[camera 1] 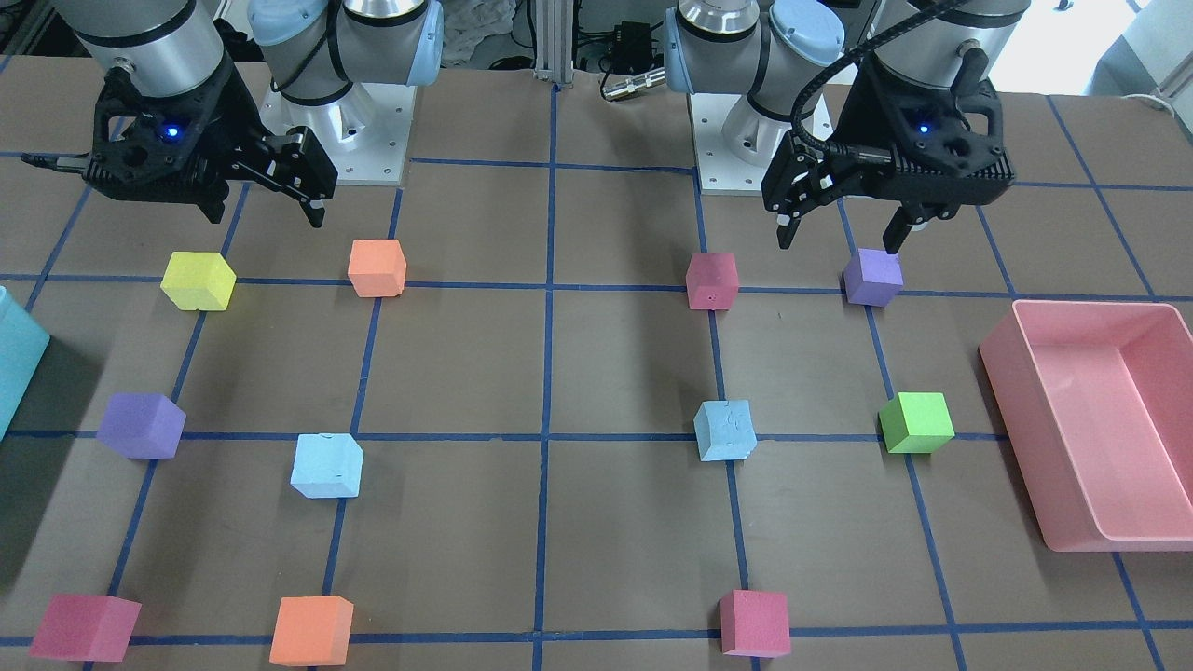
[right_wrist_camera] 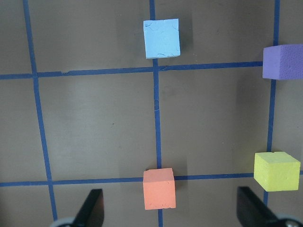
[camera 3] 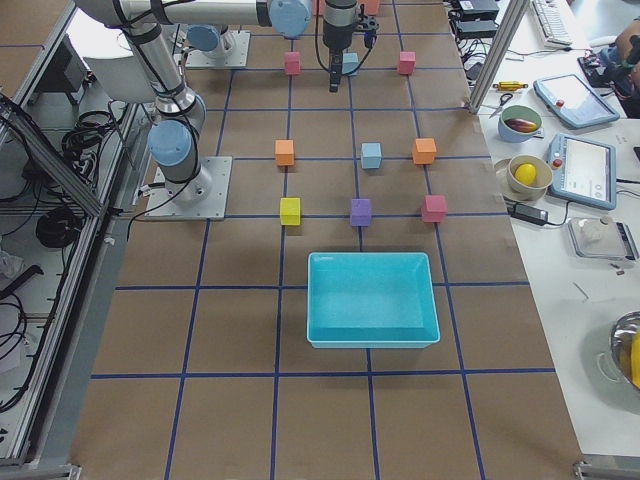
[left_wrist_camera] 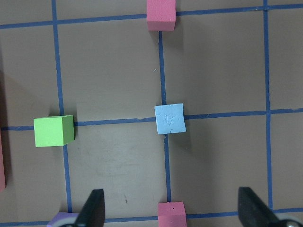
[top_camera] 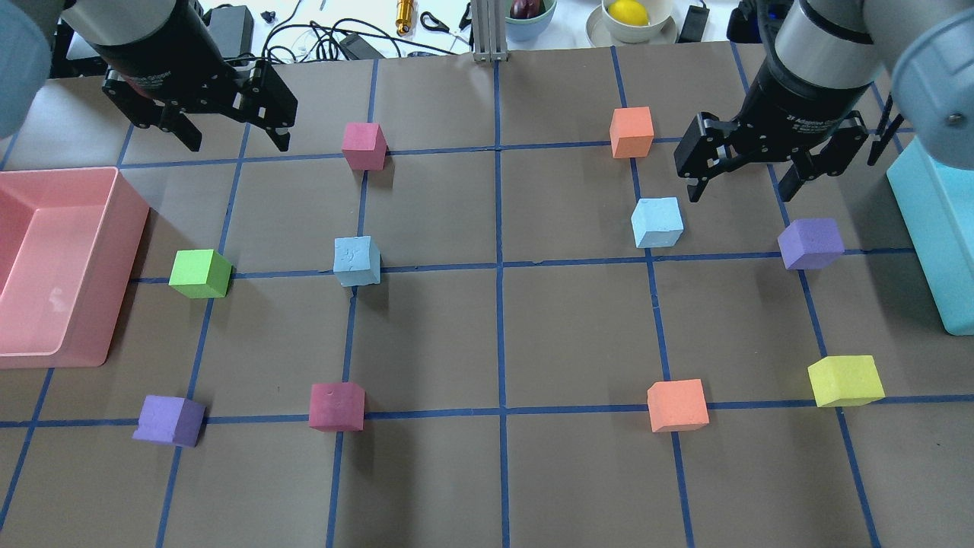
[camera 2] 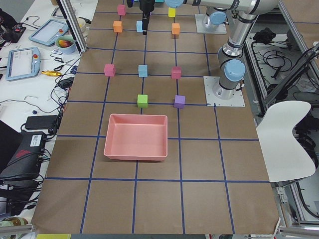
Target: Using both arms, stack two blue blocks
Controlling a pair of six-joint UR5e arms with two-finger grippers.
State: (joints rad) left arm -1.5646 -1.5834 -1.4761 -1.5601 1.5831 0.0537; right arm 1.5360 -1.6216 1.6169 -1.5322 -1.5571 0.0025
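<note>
Covering the worktop is brown paper gridded with blue tape. A bowl sits beyond its far edge, a pink bin at the robot's left end and a turquoise bin at its right. The left fingers hang spread wide above the worktop, holding nothing. The right fingers are also wide apart and empty, near a blue block. The second blue block lies well apart, left of centre.

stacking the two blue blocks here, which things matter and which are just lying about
For the job: two pale blue foam cubes; left hand, open; right hand, open.

Just lying about: pink plastic bin; turquoise plastic bin; green foam cube; yellow foam cube; two purple foam cubes; two orange foam cubes; three dark pink foam cubes.
</note>
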